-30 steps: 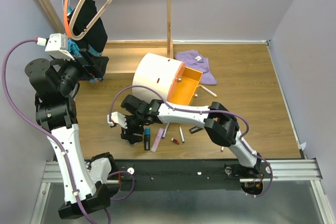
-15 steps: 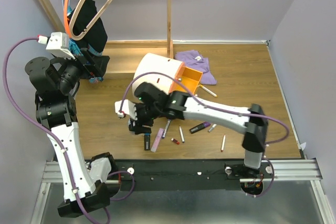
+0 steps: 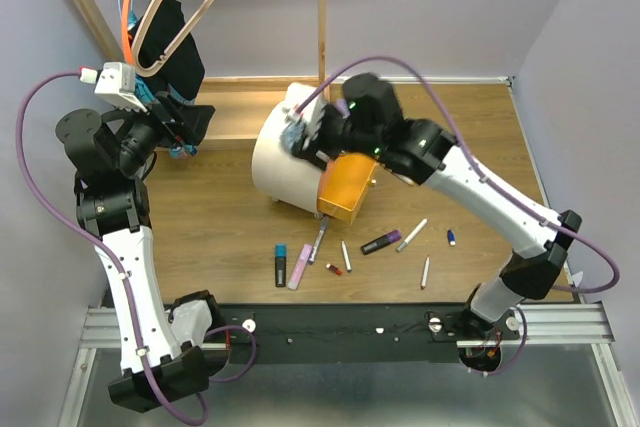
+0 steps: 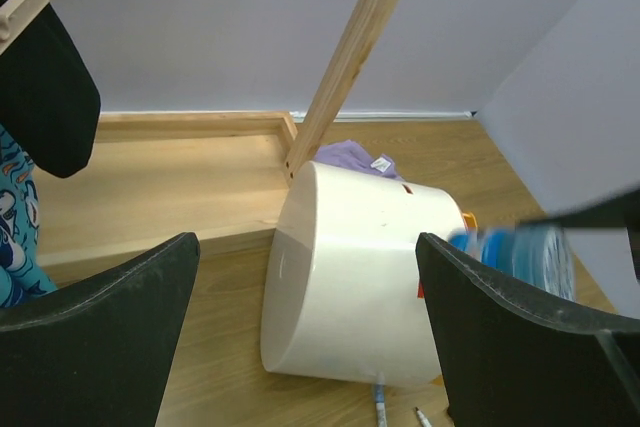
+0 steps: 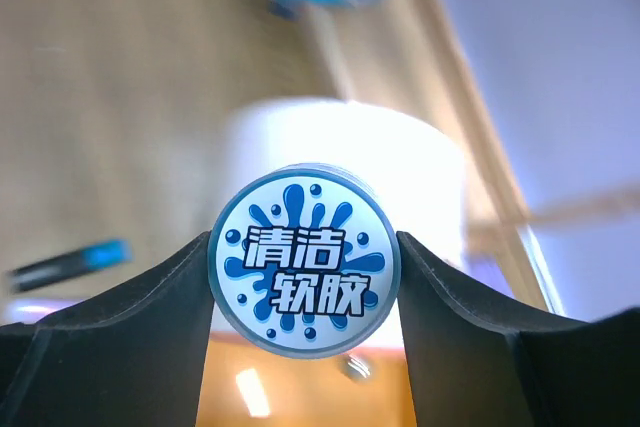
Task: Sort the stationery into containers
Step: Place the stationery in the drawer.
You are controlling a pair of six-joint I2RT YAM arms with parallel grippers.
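Since the earlier frame, the right gripper [image 3: 300, 133] has swung up from the loose pens on the table [image 3: 200, 217] to the container, carrying the round tin [image 5: 303, 263]. The tin is pinched by its rim between both fingers, its printed lid facing the wrist camera, and hangs above the cream drum [image 3: 285, 162]. It is probably held high so that it clears the wall on the way to the pulled-out orange drawer [image 3: 345, 187]. A blue marker [image 3: 281, 265], a pink marker [image 3: 300, 267] and a white pen [image 3: 412, 235] lie unsorted nearer the bases. The left gripper [image 3: 188, 119], its fingers spread and empty, hovers well apart beside the wooden tray [image 3: 225, 112], out of the way.
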